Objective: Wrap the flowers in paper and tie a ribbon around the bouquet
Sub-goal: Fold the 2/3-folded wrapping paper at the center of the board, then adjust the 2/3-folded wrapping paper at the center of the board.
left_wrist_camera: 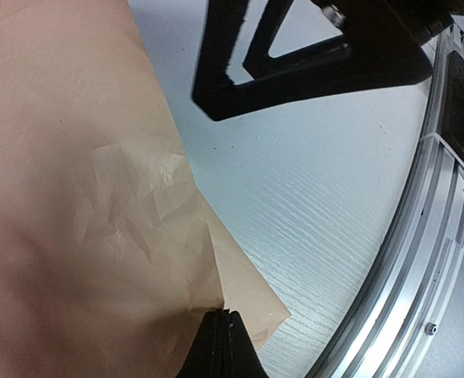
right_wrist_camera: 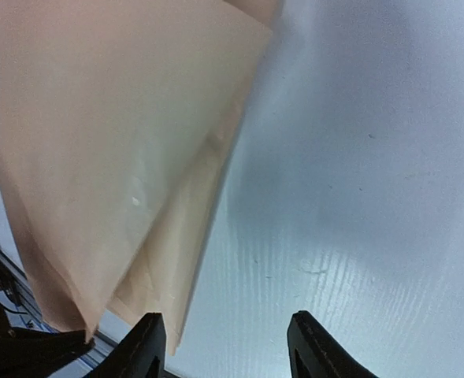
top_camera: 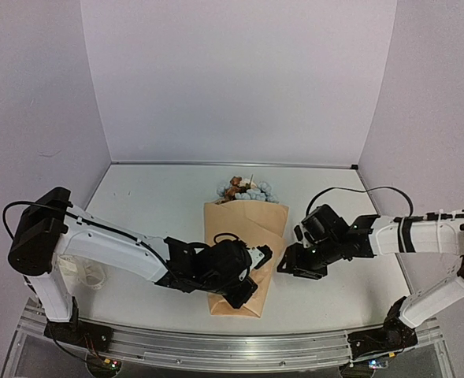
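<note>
Checking pincer-to-bouquet geometry before the tie step.

- Left pincer [top_camera: 246, 293]: jaws closed flat together, tips sitting at the paper [left_wrist_camera: 74, 197] edge near its lower corner. Cannot tell whether a fold is nipped or only pressed down.
- Right pincer [top_camera: 288, 266]: jaws parted, nothing between them but bare table [right_wrist_camera: 373, 157]. The paper's loose layered edge lies ahead of it and off to one side, close but not touching.
- Bouquet [top_camera: 243, 236]: lies between the two pincers, under the left one and just beside the right one. Long axis runs away from both arm bases. Flowers [top_camera: 243, 189] point to the far end, beyond both pincers; the narrow end points back toward the rail [left_wrist_camera: 421, 236].
- Ribbon [top_camera: 90, 276]: what looks like it sits by the left arm's base, well behind the left pincer.

Judgement: the left arm is nearer the ribbon but busy pinning the wrap. The ribbon must cross the long axis, not follow it.
</note>
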Controlling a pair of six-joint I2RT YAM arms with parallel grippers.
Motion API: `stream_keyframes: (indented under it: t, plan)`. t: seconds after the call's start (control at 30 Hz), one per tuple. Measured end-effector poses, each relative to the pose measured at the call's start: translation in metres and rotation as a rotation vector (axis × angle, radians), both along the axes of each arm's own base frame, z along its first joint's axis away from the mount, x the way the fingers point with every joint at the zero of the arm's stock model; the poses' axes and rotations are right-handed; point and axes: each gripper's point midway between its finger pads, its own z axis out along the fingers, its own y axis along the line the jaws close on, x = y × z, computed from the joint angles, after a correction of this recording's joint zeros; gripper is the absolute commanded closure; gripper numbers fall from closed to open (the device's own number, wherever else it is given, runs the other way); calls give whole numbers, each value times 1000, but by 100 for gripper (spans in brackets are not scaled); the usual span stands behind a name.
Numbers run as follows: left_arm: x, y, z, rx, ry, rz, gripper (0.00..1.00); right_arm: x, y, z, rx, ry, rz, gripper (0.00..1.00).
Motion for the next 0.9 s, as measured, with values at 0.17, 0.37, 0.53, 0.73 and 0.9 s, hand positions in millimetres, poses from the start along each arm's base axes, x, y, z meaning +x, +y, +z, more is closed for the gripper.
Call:
stream_keyframes:
  t: [0.17,0.37,0.53,0.73,0.9]
  plan:
    - [2,-1,1,-4,0,3,100,14,18,9,84,-36,-27,37]
    - [6,-3,5,-19,1,6,100,27,31,11,144,-52,-68,41]
    - [10,-5,8,-31,-1,10,100,32,37,-2,154,-23,-100,55]
    - [8,-6,7,-31,7,0,100,37,42,-5,171,-15,-122,67]
    - [8,-6,3,-23,11,-3,100,42,47,2,197,-27,-134,45]
